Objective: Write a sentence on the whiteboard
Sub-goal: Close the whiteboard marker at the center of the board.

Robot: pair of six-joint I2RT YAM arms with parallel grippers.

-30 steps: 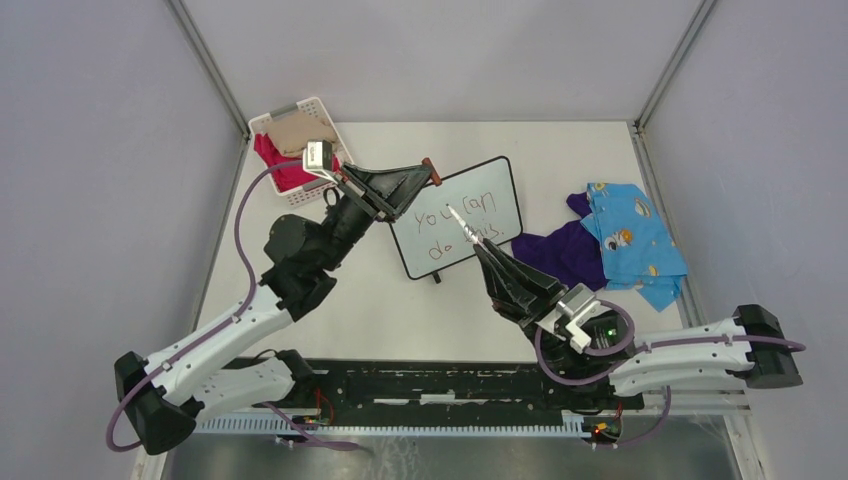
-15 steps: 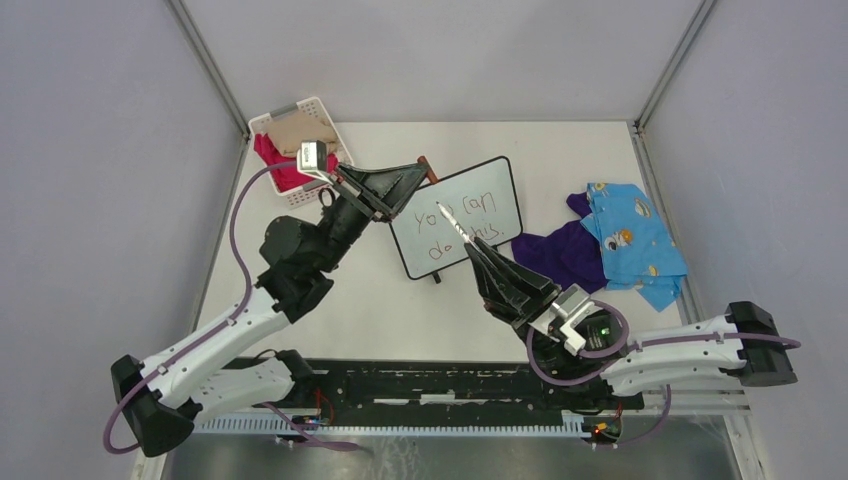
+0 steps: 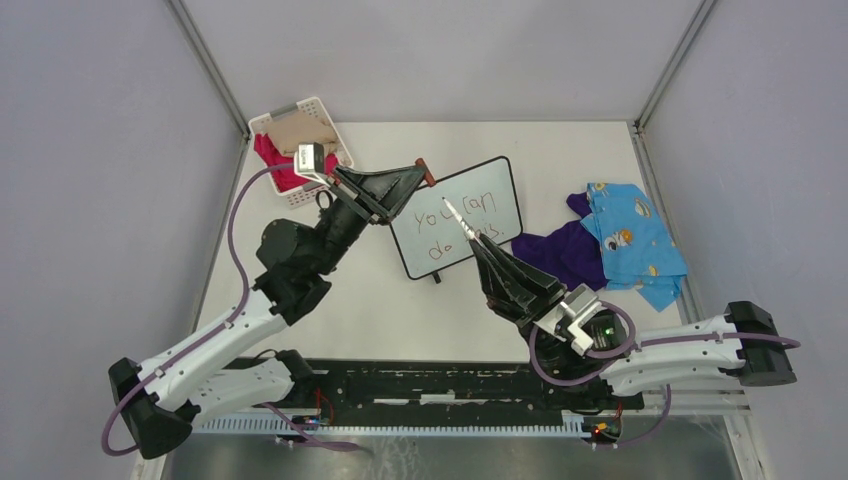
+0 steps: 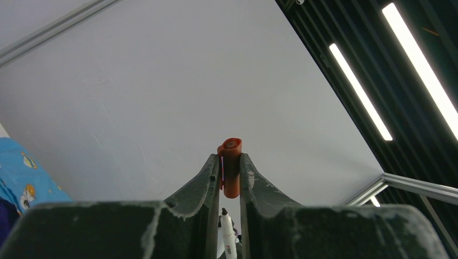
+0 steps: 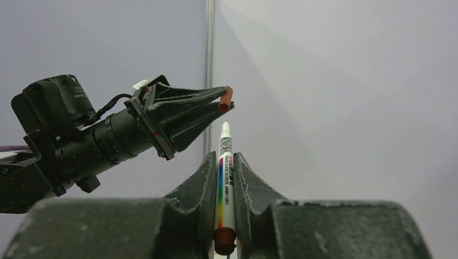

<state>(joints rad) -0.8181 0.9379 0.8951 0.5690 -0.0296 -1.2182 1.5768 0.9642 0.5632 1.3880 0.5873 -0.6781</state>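
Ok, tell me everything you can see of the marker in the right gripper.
The marker is a slim white pen with a rainbow stripe and black print along its barrel, and a reddish-brown butt end. It is uncapped. The right gripper is shut on the barrel, one finger on each side. The pen is held up over the whiteboard, tip aimed at the orange-red cap in the left gripper, just short of it.

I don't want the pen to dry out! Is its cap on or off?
Off. The marker in the right gripper has a bare tip, and the left gripper pinches the orange cap apart from it.
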